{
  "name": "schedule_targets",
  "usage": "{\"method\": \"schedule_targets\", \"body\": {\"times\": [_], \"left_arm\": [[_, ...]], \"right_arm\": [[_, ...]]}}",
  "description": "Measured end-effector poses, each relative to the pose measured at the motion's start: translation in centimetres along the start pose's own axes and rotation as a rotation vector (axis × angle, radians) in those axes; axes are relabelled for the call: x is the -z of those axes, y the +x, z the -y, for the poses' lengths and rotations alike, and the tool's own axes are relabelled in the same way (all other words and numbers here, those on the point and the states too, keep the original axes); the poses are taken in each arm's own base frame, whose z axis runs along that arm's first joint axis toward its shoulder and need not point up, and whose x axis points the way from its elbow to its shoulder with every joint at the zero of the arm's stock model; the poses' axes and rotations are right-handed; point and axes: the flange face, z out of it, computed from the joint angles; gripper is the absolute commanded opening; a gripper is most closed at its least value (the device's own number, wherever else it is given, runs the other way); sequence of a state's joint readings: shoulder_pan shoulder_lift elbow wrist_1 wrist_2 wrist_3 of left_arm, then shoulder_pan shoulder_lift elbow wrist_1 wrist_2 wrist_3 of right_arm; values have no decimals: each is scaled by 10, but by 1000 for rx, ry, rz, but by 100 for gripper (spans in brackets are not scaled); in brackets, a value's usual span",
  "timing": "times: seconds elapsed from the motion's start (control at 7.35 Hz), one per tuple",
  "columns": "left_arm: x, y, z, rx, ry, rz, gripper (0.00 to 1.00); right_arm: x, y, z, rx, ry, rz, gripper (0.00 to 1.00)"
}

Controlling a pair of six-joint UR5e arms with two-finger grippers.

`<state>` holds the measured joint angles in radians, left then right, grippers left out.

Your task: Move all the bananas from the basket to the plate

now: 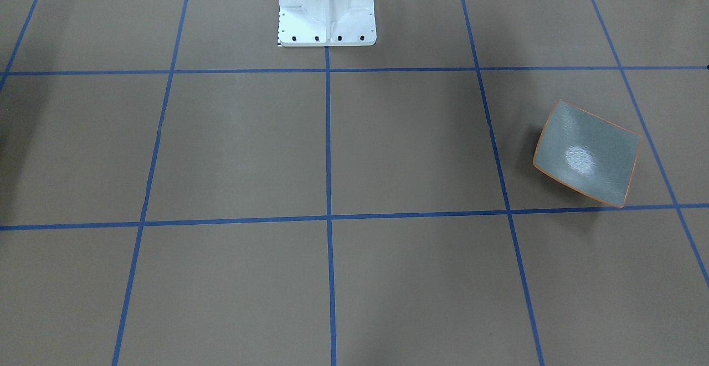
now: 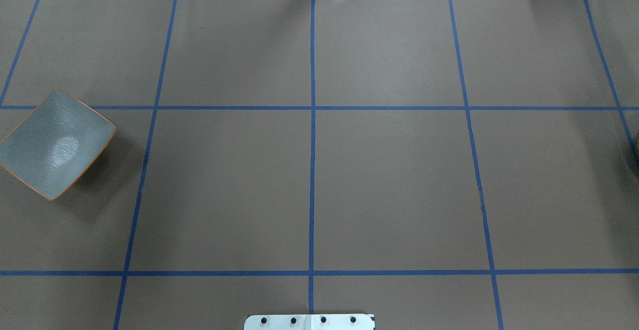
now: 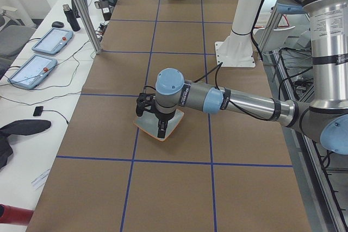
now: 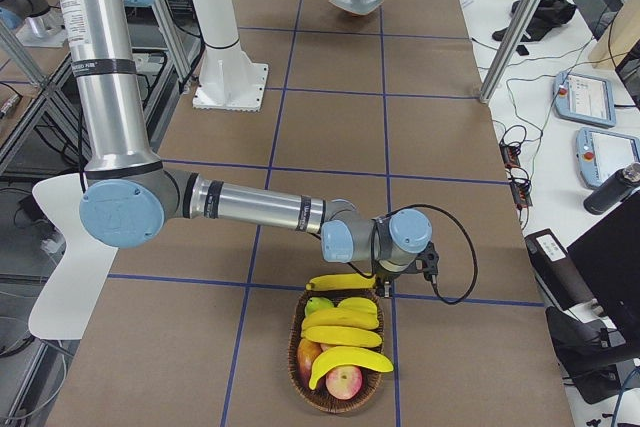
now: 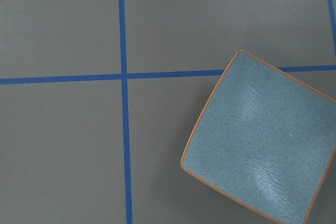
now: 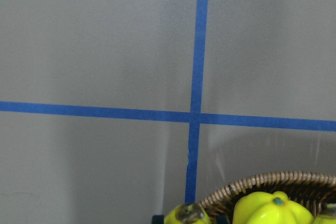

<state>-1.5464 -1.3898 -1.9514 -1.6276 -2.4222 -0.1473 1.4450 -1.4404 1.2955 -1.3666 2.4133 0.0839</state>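
The plate (image 1: 587, 153), grey-green and square with an orange rim, lies bare on the table's left side (image 2: 55, 145) (image 5: 262, 145). In the exterior left view my left gripper (image 3: 159, 130) hangs over the plate (image 3: 174, 120); I cannot tell whether it is open or shut. The wicker basket (image 4: 305, 372) at the table's right end holds bananas (image 4: 343, 336). One banana (image 4: 340, 282) is at the basket's far rim, held in my right gripper (image 4: 386, 283). In the right wrist view a banana end (image 6: 186, 214) sits at the bottom edge by the basket rim (image 6: 262, 179). That gripper is closed on the banana.
Apples (image 4: 345, 382) and a green fruit (image 4: 318, 304) share the basket. The white robot base (image 1: 327, 9) stands mid-table at the robot's side. Blue tape lines grid the brown table cover. Tablets and cables lie on side desks beyond the table's far edge.
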Motion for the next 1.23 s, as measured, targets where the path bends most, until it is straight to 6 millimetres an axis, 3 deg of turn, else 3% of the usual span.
{"method": "schedule_targets", "body": {"times": [0.41, 0.82, 1.23], "left_arm": [[-2, 0, 1, 0, -3, 0, 100], [-3, -2, 0, 2, -6, 0, 100], [-3, 1, 3, -4, -4, -1, 100]], "right_arm": [[16, -4, 0, -17, 8, 18, 0], [16, 1, -3, -25, 9, 21, 0], [30, -2, 3, -52, 21, 79, 0]]}}
